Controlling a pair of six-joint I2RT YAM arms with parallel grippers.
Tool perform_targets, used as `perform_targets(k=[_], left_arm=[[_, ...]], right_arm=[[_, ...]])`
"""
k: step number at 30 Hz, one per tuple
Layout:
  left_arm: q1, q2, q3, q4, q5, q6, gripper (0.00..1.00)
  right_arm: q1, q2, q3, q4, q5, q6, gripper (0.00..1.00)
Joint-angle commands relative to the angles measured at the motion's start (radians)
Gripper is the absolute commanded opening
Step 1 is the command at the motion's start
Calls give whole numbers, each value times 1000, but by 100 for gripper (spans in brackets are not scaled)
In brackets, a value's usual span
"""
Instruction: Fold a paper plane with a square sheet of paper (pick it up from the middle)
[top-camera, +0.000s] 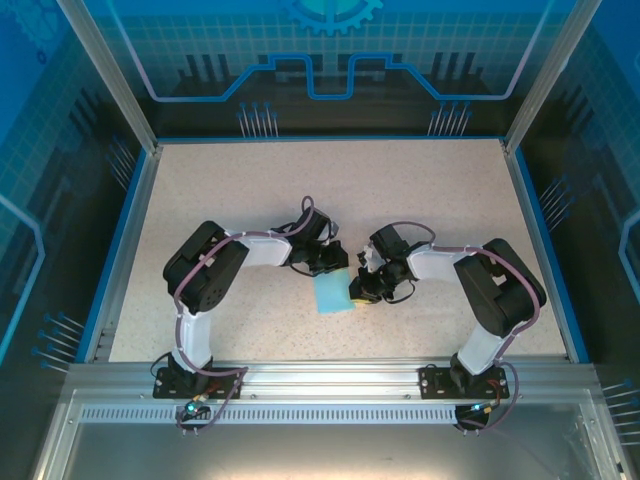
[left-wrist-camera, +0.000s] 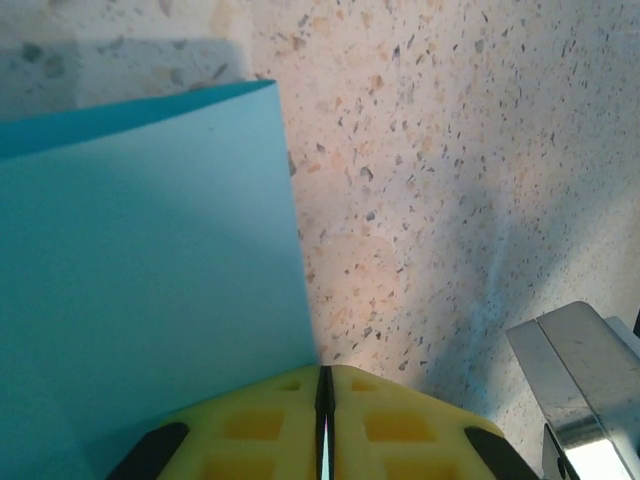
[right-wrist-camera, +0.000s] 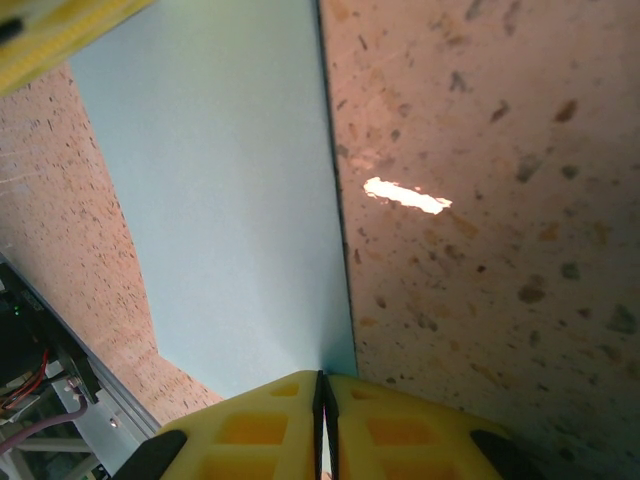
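The square sheet of paper (top-camera: 331, 296) is light blue and lies between my two grippers at the middle of the table. My left gripper (top-camera: 327, 268) is at its far edge and my right gripper (top-camera: 358, 291) is at its right edge. Seen from the left wrist, the sheet (left-wrist-camera: 150, 280) spreads to the left, and its edge runs into the seam of the shut yellow gripper (left-wrist-camera: 323, 372). Seen from the right wrist, the sheet (right-wrist-camera: 220, 200) lies in front with one corner at the tips of the shut right gripper (right-wrist-camera: 322, 378). No paper plane shape shows.
The speckled beige table (top-camera: 330, 190) is bounded by blue rails left and right and by an aluminium rail (top-camera: 330, 378) at the near edge, where both arm bases stand. A silver metal part (left-wrist-camera: 570, 370) shows at the lower right of the left wrist view.
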Motion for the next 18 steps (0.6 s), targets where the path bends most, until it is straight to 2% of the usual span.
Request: perform_targets(k=[1, 18], left_arm=[[26, 19, 32, -42, -89, 21, 9], [76, 101, 243, -95, -78, 82, 13]], right_arm=[[17, 71, -44, -87, 65, -7, 11], [20, 89, -77, -93, 69, -20, 11]])
